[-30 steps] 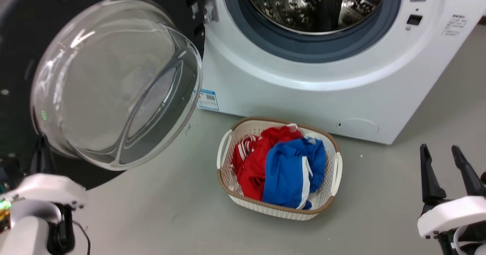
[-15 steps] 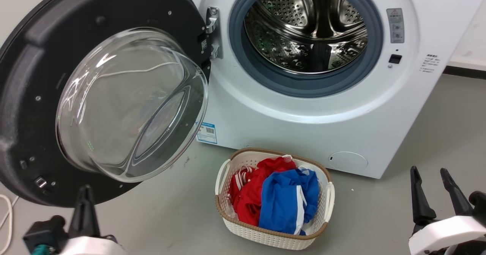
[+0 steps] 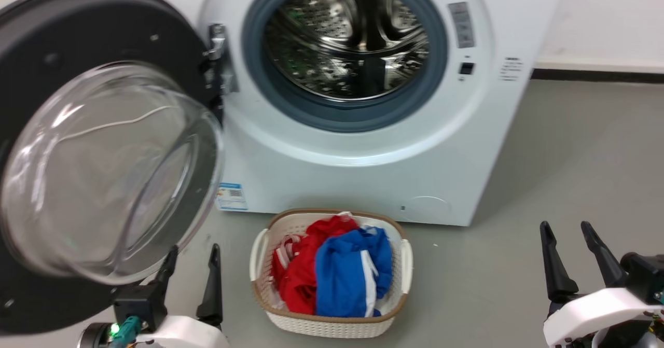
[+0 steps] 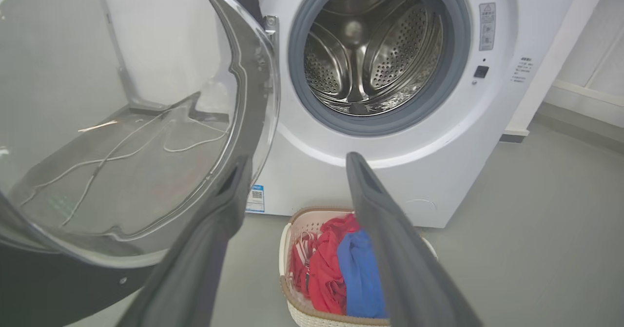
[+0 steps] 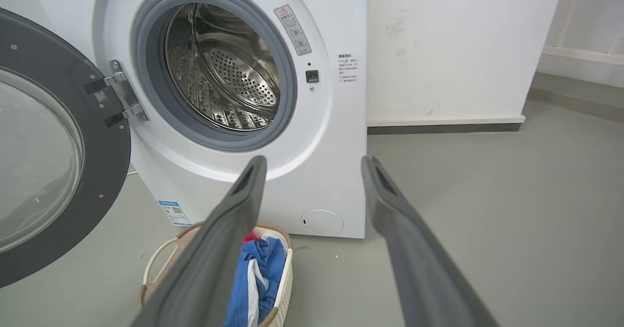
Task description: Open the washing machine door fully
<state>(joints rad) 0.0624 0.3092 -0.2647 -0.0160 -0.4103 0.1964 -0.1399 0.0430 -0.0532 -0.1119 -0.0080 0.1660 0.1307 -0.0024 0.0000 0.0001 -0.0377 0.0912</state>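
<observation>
L hand (image 3: 194, 248) shifted right below door (image 3: 78, 21), spread apart, maybe touching; R hand (image 3: 565, 224) apart; hinge (image 5: 124, 95) plainest in R-wrist view.

- White basket (image 3: 327, 328), brown rim, lower centre, standing on the grey floor (image 3: 570, 156).
- Inside it: red cloth (image 3: 298, 286) at left, blue cloth (image 3: 342, 280) at right.
- White wall (image 3: 612, 16), upper right.

Left claw (image 3: 193, 253) low on the left, dark fingers spread, pointing up. Right claw (image 3: 565, 228) mirrors it on the right.
</observation>
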